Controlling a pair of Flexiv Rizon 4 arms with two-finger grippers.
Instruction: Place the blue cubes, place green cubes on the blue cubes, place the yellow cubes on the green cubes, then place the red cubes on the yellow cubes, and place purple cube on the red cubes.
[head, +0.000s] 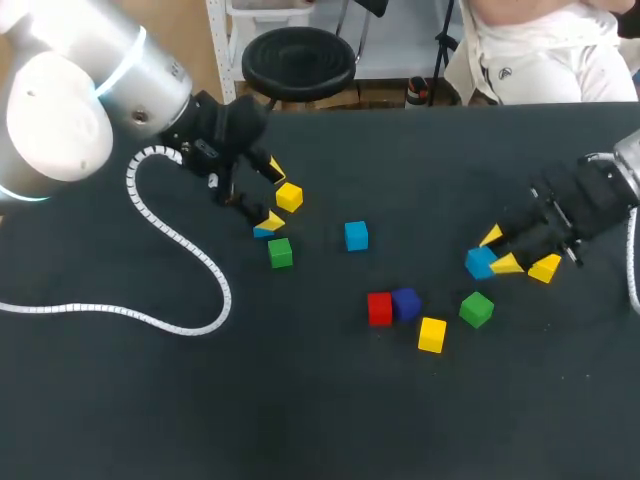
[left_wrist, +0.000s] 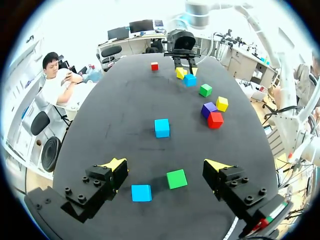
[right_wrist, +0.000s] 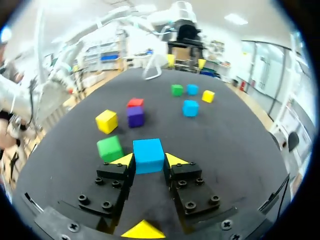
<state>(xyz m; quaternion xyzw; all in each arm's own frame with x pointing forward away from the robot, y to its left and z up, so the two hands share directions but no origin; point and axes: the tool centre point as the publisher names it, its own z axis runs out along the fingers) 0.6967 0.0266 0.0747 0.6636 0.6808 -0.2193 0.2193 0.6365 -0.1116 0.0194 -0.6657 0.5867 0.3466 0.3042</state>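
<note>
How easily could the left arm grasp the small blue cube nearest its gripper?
Probably yes: the small blue cube lies uncovered between the open fingers of the left gripper. The small green cube close beside it might get nudged.

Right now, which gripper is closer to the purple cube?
Right. The right gripper, shut on a blue cube, is close by the purple cube on its right; the left gripper, open, is well off on its left.
</note>
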